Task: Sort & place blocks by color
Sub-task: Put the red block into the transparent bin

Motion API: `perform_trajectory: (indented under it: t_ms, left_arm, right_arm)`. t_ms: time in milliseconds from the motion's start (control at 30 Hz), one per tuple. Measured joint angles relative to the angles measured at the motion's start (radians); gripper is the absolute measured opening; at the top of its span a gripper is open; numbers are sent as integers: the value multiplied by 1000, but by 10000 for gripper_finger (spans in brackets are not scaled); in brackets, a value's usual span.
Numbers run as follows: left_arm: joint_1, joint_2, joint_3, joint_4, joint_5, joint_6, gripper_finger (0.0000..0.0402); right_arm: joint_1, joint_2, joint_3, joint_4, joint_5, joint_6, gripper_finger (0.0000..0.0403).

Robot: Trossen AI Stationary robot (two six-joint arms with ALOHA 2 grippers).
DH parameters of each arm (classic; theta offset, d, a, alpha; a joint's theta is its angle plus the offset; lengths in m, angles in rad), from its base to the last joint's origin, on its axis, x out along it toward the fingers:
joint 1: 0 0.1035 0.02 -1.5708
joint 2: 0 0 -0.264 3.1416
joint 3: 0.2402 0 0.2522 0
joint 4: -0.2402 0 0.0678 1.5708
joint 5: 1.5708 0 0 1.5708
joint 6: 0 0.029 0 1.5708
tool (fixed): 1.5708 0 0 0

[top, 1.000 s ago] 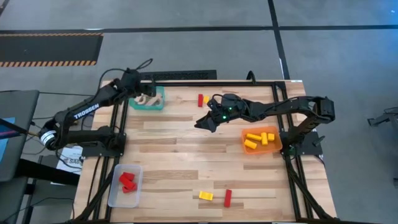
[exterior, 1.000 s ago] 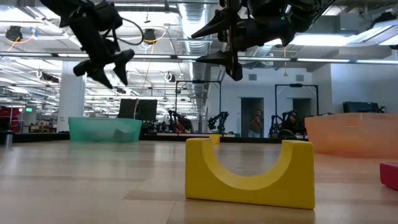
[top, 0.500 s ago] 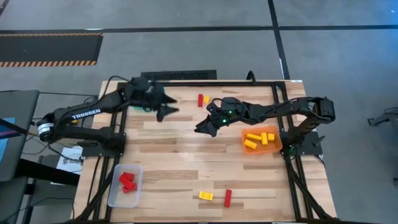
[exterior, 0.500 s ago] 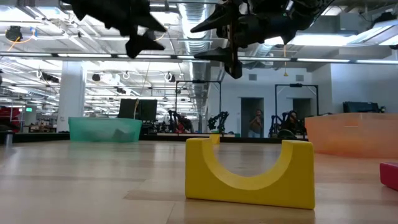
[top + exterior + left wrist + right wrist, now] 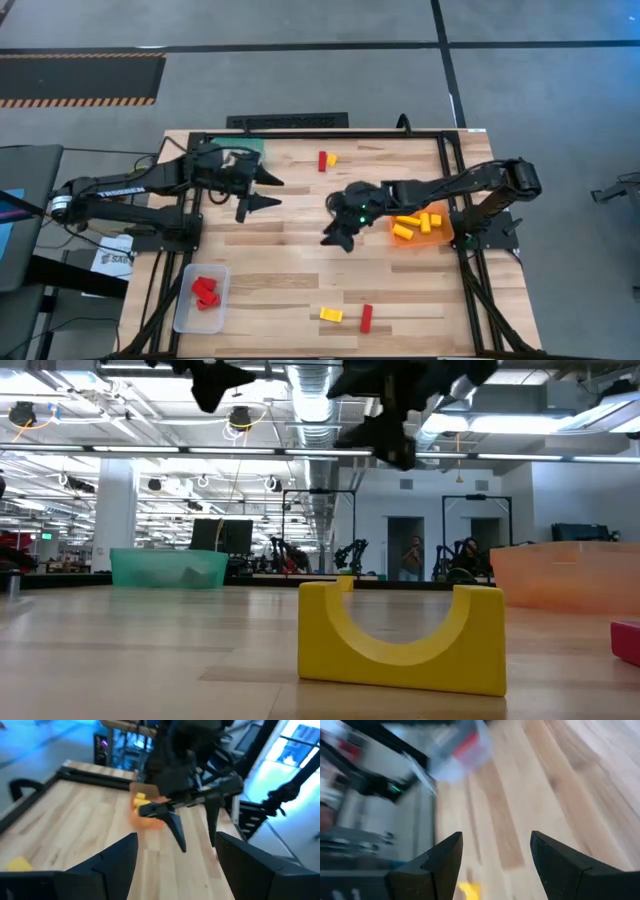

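Both grippers hang open and empty above the table. My left gripper [image 5: 264, 192] is at the far left, beside the teal tray [image 5: 256, 146], pointing toward the table's right. My right gripper [image 5: 332, 222] hovers over the table's middle, left of the orange tray [image 5: 432, 236], which holds yellow blocks [image 5: 412, 222]. A red block [image 5: 322, 160] and a yellow one [image 5: 331, 158] lie near the far edge. A yellow arch block [image 5: 330, 314] [image 5: 400, 635] and a red block [image 5: 366, 317] lie near the front edge. Red blocks [image 5: 205, 291] sit in the clear tray [image 5: 186, 312].
The teal tray is mostly hidden under my left arm in the high view; the low view shows it at the left [image 5: 168, 568] and the orange tray at the right [image 5: 565, 575]. Bare wood lies between the grippers and the near blocks. A black frame [image 5: 455, 140] edges the table.
My left gripper has swung from above the teal tray toward the table's right and near side, rising and tipping from pointing down to nearly level. My right gripper has moved toward the near edge. Both have stayed open and empty.
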Motion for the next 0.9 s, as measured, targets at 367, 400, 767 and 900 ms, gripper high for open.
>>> perform_trajectory:
  t_ms: [367, 400, 767, 900]
  left_arm:
    - [0, -118, -294, 256, -52, -123, 252]
    - [-1, -113, -312, 262, -44, -136, 252]
    - [-2, -59, -351, 286, -27, -106, 252]
    - [-2, -59, -351, 287, -27, -91, 252]
  right_arm:
    - [113, 0, 103, -561, 115, 211, 255]
    - [133, 0, 103, -596, 125, 257, 255]
    - [404, 33, 102, -714, 176, 1143, 255]
    - [505, 101, 101, -650, 167, 1324, 255]
